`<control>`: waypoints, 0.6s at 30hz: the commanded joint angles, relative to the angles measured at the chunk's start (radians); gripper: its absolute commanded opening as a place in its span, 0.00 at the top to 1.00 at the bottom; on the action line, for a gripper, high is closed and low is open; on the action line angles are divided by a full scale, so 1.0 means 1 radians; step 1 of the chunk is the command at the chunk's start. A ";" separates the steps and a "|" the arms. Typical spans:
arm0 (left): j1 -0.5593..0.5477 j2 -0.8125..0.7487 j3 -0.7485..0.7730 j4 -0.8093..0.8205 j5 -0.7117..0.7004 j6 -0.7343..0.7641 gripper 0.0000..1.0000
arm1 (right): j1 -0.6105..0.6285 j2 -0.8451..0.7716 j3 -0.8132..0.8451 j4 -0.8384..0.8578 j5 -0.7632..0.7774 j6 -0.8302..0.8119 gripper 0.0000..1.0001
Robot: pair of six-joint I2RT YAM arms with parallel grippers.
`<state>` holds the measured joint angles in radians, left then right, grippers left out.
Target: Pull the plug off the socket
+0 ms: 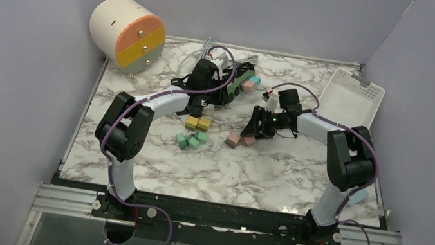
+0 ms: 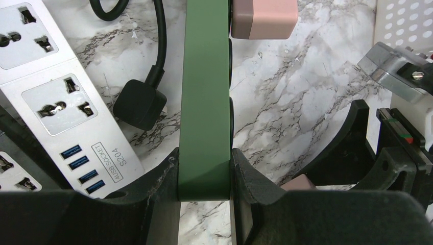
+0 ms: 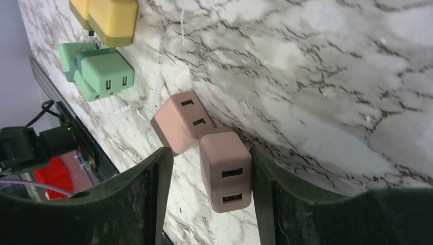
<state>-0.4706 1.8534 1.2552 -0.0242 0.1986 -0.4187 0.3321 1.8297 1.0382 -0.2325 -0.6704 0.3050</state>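
Observation:
A long green socket strip (image 2: 204,92) lies on the marble table; in the top view it (image 1: 241,76) sits at the back centre. A pink plug (image 2: 263,18) sits in its right side, beside a teal plug (image 1: 255,80). My left gripper (image 2: 204,178) is shut on the strip's near end, one finger on each side. My right gripper (image 3: 210,158) is open and low over the table. A loose pink plug (image 3: 227,176) lies between its fingers, against the right finger, with a gap on the left. A second loose pink plug (image 3: 178,120) lies just beyond it.
A white power strip (image 2: 61,102) and a black plug with its cord (image 2: 138,102) lie left of the green strip. Loose green plugs (image 1: 191,139) and yellow plugs (image 1: 199,122) lie mid-table. A white tray (image 1: 352,97) stands back right. A round drawer box (image 1: 127,31) stands back left.

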 commanded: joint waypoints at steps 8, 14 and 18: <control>0.023 -0.006 0.023 0.048 -0.040 -0.020 1.00 | 0.025 -0.023 0.080 -0.126 0.138 -0.096 0.31; 0.023 -0.009 0.021 0.047 -0.039 -0.019 1.00 | 0.025 -0.104 0.059 -0.097 0.287 -0.072 0.26; 0.023 -0.021 0.009 0.050 -0.039 -0.019 1.00 | 0.025 -0.131 0.083 -0.097 0.363 -0.049 0.22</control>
<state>-0.4706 1.8534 1.2552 -0.0242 0.2005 -0.4252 0.3546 1.7500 1.0931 -0.3378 -0.4347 0.2371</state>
